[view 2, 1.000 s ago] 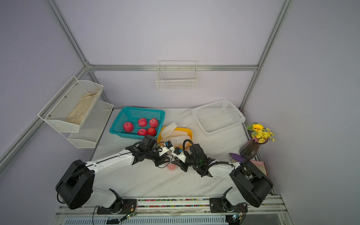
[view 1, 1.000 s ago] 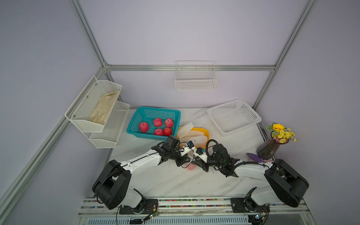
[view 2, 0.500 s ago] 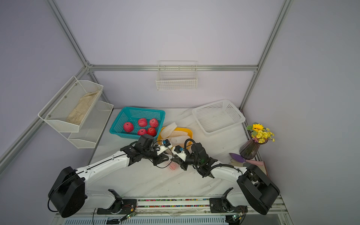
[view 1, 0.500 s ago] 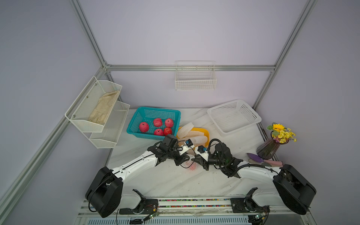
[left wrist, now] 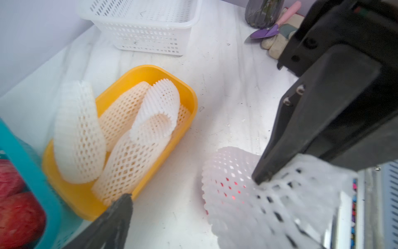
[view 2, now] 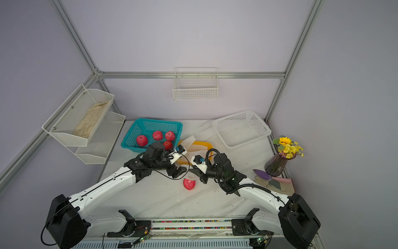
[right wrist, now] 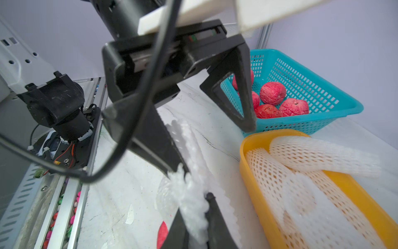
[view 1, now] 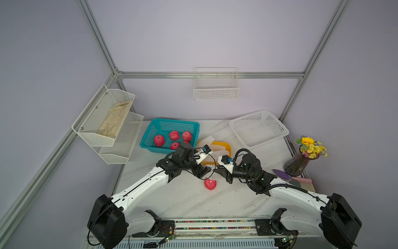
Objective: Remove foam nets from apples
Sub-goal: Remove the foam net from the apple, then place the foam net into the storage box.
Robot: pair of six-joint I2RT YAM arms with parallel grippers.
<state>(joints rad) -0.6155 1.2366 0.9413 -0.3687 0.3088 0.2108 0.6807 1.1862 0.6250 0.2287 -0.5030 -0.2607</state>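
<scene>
Weighing up what I have here, I start from the desk [view 1: 176, 194], which carries the teal basket [view 1: 150, 133] with the other bare apples [right wrist: 272, 93] and, beside it, the yellow tray [left wrist: 193, 101] piled with several empty nets [left wrist: 79, 133]. The loose apple [view 1: 210, 184] sits on the open desk between my two arms, right under the net [left wrist: 232, 189]. It looks clear of the mesh, though I cannot tell whether the net's lower edge touches it. I judge the apple firm, round and far heavier than its wrapping. It will likely roll if nudged, so I would grip it across its widest part, not near the stem. It is red with paler mottling. The net should weigh almost nothing. It is soft, springy foam that collapses under any squeeze and could snag a fingertip through its holes or tear if yanked. The wavy rim is the place to take it, pinching both walls flat together. It is a white tube of diamond holes, and red shows through a few of them in the left wrist view. My right jaws are pressed nearly together, pinching a bunched edge of that net. My left jaws stand spread wide, holding nothing, with one tip resting against the net's rim.
</scene>
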